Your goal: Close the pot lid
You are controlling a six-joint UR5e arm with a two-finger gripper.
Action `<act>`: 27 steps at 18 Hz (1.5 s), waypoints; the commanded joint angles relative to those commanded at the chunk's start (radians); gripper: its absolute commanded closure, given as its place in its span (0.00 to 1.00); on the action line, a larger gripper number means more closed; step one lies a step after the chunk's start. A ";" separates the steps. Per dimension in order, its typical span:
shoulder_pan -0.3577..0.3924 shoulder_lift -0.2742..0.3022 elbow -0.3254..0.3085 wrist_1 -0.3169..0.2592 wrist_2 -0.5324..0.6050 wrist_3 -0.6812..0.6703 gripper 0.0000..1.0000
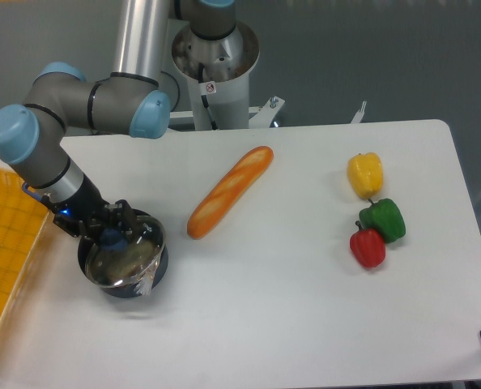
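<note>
Pot lid (125, 261) sits over the pot (124, 279), directly below the pincer (111, 236), which is clamped on its knob.

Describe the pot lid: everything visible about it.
The pot lid is round, clear glass with a thin shiny metal rim, reflecting light. It sits over the black pot near the table's front left corner, beside the yellow crate. It looks tilted, not fully seated. The gripper is down at the knob, which it mostly hides; whether its jaws grip it is unclear.
</note>
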 joint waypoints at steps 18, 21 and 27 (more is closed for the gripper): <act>0.020 0.009 0.000 0.000 -0.005 0.011 0.41; 0.038 0.011 0.005 -0.002 -0.040 0.014 0.41; 0.054 -0.003 0.003 -0.002 -0.084 0.021 0.41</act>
